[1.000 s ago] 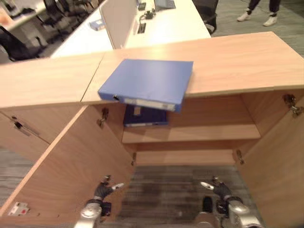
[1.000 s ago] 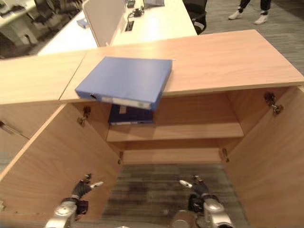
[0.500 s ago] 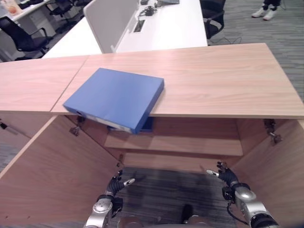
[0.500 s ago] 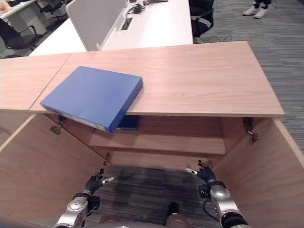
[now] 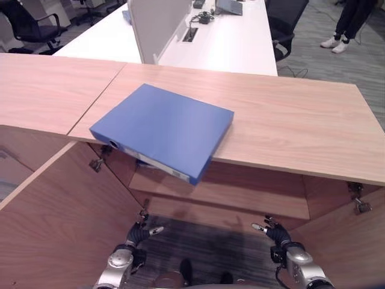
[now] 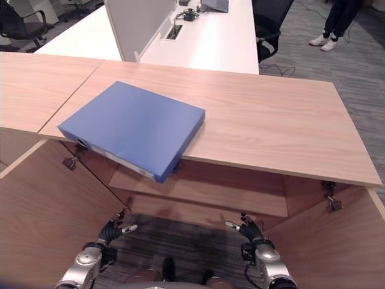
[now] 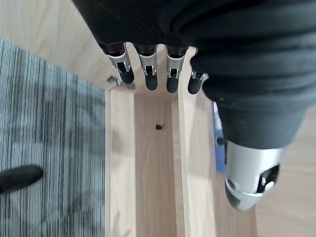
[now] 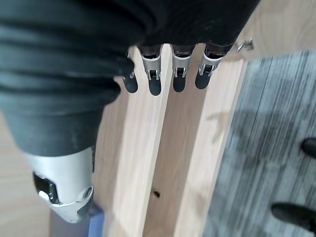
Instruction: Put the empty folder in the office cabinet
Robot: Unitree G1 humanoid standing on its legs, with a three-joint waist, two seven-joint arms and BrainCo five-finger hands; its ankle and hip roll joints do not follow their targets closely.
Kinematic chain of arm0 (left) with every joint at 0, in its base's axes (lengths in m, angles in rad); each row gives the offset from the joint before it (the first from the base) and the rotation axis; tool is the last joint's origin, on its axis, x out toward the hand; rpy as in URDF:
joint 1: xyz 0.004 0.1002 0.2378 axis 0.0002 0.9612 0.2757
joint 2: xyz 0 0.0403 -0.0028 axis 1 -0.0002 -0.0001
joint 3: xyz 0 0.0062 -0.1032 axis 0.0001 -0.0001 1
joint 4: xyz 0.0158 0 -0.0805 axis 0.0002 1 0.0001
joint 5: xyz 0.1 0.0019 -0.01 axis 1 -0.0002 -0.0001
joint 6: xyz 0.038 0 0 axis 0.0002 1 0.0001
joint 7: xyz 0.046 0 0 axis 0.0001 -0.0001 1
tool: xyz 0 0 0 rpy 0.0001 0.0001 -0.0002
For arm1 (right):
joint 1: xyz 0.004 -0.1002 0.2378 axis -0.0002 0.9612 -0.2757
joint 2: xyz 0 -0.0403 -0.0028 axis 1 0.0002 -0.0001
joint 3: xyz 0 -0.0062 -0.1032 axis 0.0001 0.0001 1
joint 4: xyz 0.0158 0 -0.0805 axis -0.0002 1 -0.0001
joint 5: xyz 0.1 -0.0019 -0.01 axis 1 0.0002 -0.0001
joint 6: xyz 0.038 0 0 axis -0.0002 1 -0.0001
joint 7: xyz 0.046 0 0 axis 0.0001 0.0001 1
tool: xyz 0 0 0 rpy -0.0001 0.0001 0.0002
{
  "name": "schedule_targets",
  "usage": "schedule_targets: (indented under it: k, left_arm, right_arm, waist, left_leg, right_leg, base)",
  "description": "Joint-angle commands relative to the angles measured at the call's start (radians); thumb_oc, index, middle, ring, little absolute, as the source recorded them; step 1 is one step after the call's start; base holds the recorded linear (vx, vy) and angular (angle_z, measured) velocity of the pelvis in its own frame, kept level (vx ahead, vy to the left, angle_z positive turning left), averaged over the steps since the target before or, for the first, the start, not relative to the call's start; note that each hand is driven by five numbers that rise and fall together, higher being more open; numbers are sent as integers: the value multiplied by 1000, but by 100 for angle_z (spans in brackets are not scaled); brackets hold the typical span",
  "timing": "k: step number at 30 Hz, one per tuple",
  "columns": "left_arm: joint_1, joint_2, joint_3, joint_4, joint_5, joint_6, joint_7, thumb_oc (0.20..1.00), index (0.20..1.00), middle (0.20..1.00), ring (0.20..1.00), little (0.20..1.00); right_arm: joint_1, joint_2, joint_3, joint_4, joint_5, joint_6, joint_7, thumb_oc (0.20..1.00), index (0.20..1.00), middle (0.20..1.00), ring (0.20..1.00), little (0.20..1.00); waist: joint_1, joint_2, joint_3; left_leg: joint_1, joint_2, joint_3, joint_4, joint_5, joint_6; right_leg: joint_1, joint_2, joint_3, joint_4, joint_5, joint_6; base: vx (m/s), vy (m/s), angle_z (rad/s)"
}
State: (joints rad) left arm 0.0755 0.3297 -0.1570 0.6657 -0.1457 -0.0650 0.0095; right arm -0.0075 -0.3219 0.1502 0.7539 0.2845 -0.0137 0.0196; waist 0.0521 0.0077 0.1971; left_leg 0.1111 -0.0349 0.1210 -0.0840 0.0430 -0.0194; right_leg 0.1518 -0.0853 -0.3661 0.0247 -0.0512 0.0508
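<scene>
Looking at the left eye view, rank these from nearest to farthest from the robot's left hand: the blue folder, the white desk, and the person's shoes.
From the left hand, low between the open cabinet doors:
1. Blue folder, just above it, overhanging the cabinet top's front edge.
2. White desk, behind the cabinet, past the folder.
3. Person's shoes, far back on the right, on the carpet.

Perhaps only a shifted viewpoint
</scene>
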Motion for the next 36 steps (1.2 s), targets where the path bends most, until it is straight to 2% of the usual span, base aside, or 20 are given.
schedule_targets:
  k: [1, 3, 5, 9, 12, 13, 16, 17, 21, 22, 25, 26, 28, 29, 30, 31, 32, 33, 35, 36]
  left_arm:
    - [-33, 25, -4, -17, 27, -22, -4, 1000, 1000, 1000, 1000, 1000]
    - [-42, 31, -8, -20, 27, -22, -5, 1000, 1000, 1000, 1000, 1000]
    - [-51, 34, -11, -18, 27, -22, -3, 1000, 1000, 1000, 1000, 1000]
    - [-80, 45, -19, -25, 24, -23, 3, 1000, 1000, 1000, 1000, 1000]
    - [-74, 48, -15, -27, 17, -25, 6, 1000, 1000, 1000, 1000, 1000]
    - [-65, 49, -5, -35, 8, -25, 8, 1000, 1000, 1000, 1000, 1000]
    - [-60, 50, 1, -40, 1, -26, 12, 1000, 1000, 1000, 1000, 1000]
    - [-62, 50, 3, -35, -1, -27, 13, 1000, 1000, 1000, 1000, 1000]
    - [-50, 46, 12, -33, -22, -33, 15, 1000, 1000, 1000, 1000, 1000]
    - [-40, 40, 13, -36, -27, -34, 11, 1000, 1000, 1000, 1000, 1000]
    - [-36, 32, 11, -36, -28, -31, 7, 1000, 1000, 1000, 1000, 1000]
    - [-23, 18, 12, -46, -33, -27, 4, 1000, 1000, 1000, 1000, 1000]
    - [-20, 11, 13, -45, -39, -26, 3, 1000, 1000, 1000, 1000, 1000]
    - [-30, 5, 7, -49, -49, -30, 9, 1000, 1000, 1000, 1000, 1000]
    - [-31, 4, 7, -48, -49, -30, 9, 1000, 1000, 1000, 1000, 1000]
    - [-38, 6, 5, -50, -51, -32, 12, 1000, 1000, 1000, 1000, 1000]
    - [-36, 4, 4, -57, -52, -34, 13, 1000, 1000, 1000, 1000, 1000]
    - [-34, 2, 2, -61, -52, -36, 13, 1000, 1000, 1000, 1000, 1000]
    - [-33, 2, 3, -61, -52, -36, 13, 1000, 1000, 1000, 1000, 1000]
    - [-30, -2, -2, -53, -45, -36, 9, 1000, 1000, 1000, 1000, 1000]
  right_arm:
    - [-41, 5, -2, -24, -13, -28, -5, 1000, 1000, 1000, 1000, 1000]
    - [-38, 10, -14, -38, 0, -32, -6, 1000, 1000, 1000, 1000, 1000]
    - [-45, 12, -14, -40, 3, -33, -7, 1000, 1000, 1000, 1000, 1000]
    - [-75, 12, -4, -44, 2, -36, -11, 1000, 1000, 1000, 1000, 1000]
    - [-81, 12, -4, -40, 3, -37, -11, 1000, 1000, 1000, 1000, 1000]
    - [-84, 13, -4, -39, 2, -37, -11, 1000, 1000, 1000, 1000, 1000]
    - [-89, 15, -1, -35, 3, -34, -10, 1000, 1000, 1000, 1000, 1000]
    - [-92, 16, -1, -31, 5, -33, -9, 1000, 1000, 1000, 1000, 1000]
    - [-94, 15, 10, -43, 11, -30, -2, 1000, 1000, 1000, 1000, 1000]
    - [-86, 10, 11, -56, 12, -29, 0, 1000, 1000, 1000, 1000, 1000]
    - [-78, 5, 10, -59, 17, -28, 0, 1000, 1000, 1000, 1000, 1000]
    - [-59, -14, 1, -71, 18, -29, -3, 1000, 1000, 1000, 1000, 1000]
    - [-56, -20, -1, -71, 20, -30, -6, 1000, 1000, 1000, 1000, 1000]
    - [-64, -32, -8, -68, 26, -32, -13, 1000, 1000, 1000, 1000, 1000]
    - [-64, -32, -8, -68, 26, -32, -12, 1000, 1000, 1000, 1000, 1000]
    - [-69, -40, -9, -65, 28, -33, -16, 1000, 1000, 1000, 1000, 1000]
    - [-73, -48, -12, -55, 28, -32, -18, 1000, 1000, 1000, 1000, 1000]
    - [-72, -52, -14, -52, 28, -32, -18, 1000, 1000, 1000, 1000, 1000]
    - [-72, -53, -13, -52, 28, -32, -18, 1000, 1000, 1000, 1000, 1000]
    - [-69, -55, -15, -36, 29, -30, -15, 1000, 1000, 1000, 1000, 1000]
  waist:
    - [12, -18, 1]
    - [-3, -11, 3]
    - [-4, -8, 8]
    - [16, 8, 20]
    - [50, 4, -11]
    - [79, -7, -32]
    - [98, -21, -45]
    - [99, -24, -49]
    - [94, -21, -54]
    - [90, -13, -47]
    - [83, -1, -35]
    - [69, 19, -8]
    - [62, 29, 0]
    - [62, 45, 28]
    - [60, 46, 28]
    - [61, 46, 40]
    - [51, 35, 41]
    - [44, 29, 39]
    - [43, 29, 40]
    - [24, 27, 30]
  left_leg:
    - [32, 69, 28, 90, -143, -38]
    - [47, 70, 12, 58, -123, -35]
    - [38, 74, 10, 67, -121, -31]
    - [-37, 92, 8, 125, -116, -10]
    - [-87, 90, 12, 160, -109, -3]
    - [-118, 93, 24, 181, -106, -8]
    - [-133, 97, 34, 189, -102, -15]
    - [-139, 101, 38, 194, -101, -20]
    - [-149, 141, 43, 209, -79, -58]
    - [-160, 165, 36, 209, -54, -80]
    - [-171, 187, 24, 205, -18, -104]
    - [-182, 209, 0, 194, 33, -133]
    - [-183, 215, -9, 175, 55, -140]
    - [-215, 219, -74, 164, 127, -181]
    - [-216, 219, -77, 163, 128, -181]
    - [-225, 207, -130, 163, 133, -194]
    - [-221, 170, -222, 199, 68, -185]
    - [-205, 160, -236, 217, 45, -183]
    - [-204, 160, -237, 221, 40, -183]
    - [-134, 156, -243, 260, -16, -168]
  right_leg:
    - [-99, -66, 34, 114, 4, 106]
    - [-129, -59, 82, 157, 0, 116]
    - [-148, -64, 99, 193, -3, 127]
    - [-125, -101, 155, 305, -35, 126]
    - [-54, -138, 198, 311, -6, 128]
    - [-11, -176, 200, 282, 28, 140]
    - [11, -199, 193, 244, 41, 150]
    - [19, -201, 191, 218, 26, 153]
    - [66, -169, 175, 73, -35, 150]
    - [92, -142, 165, 10, -70, 137]
    - [104, -110, 158, -42, -81, 121]
    - [130, -71, 143, -106, -78, 108]
    - [128, -62, 138, -112, -78, 106]
    - [112, -53, 147, -110, -69, 100]
    - [111, -52, 145, -110, -69, 99]
    - [92, -54, 150, -105, -58, 96]
    - [46, -60, 163, -95, -44, 90]
    - [30, -66, 167, -93, -34, 88]
    - [33, -65, 166, -92, -36, 88]
    - [2, -66, 167, -77, -31, 81]
  base:
    - [-54, 71, -12]
    - [-66, 59, 0]
    - [-115, 8, 11]
    - [-190, -48, 16]
    - [-163, -131, 0]
    - [-132, -163, -32]
    - [-105, -177, -51]
    - [-70, -217, -23]
    - [-83, -270, -32]
    - [-101, -261, 4]
    - [-157, -277, 14]
    - [-203, -262, 25]
    - [-209, -172, 25]
    - [-162, -46, 14]
    - [-252, -74, 3]
    - [-248, -95, -11]
    - [-332, -108, -17]
    - [-236, -76, -14]
    - [-111, -5, -9]
    - [-217, 29, -34]
